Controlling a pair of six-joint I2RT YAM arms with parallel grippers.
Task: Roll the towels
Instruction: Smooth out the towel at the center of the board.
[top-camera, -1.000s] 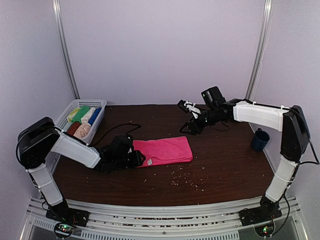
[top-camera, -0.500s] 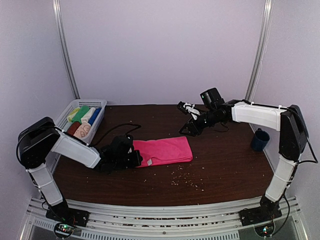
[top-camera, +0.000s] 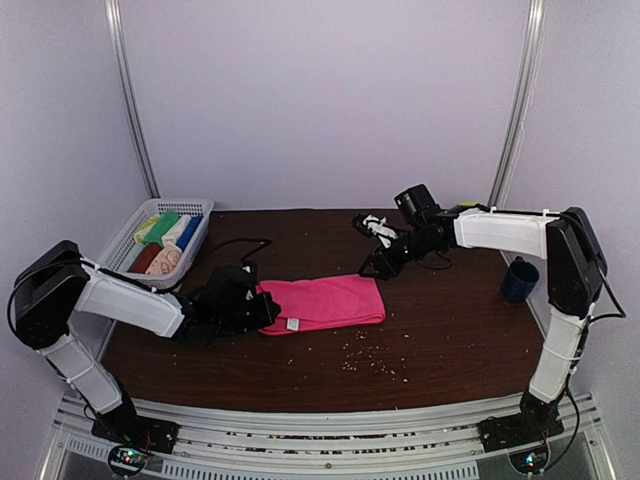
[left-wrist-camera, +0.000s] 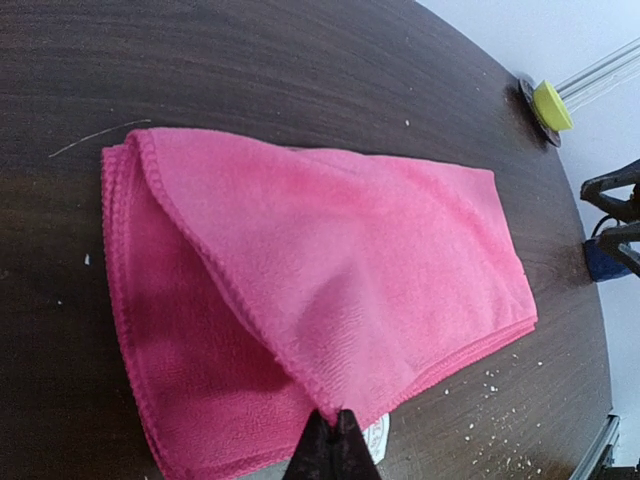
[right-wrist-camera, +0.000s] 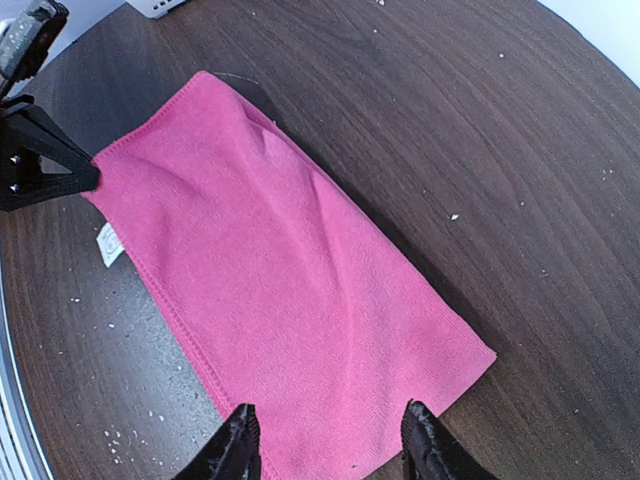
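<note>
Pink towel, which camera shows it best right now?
The right wrist view: the pink towel is in frame almost whole, with the left gripper pinching one corner. The left wrist view shows a close-up of the folded-over layer; the top external view shows it small, between the arms.

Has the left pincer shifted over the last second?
Yes. The left pincer has drawn back slightly leftward, toward the white basket, and is now shut on the pink towel at its left edge.
</note>
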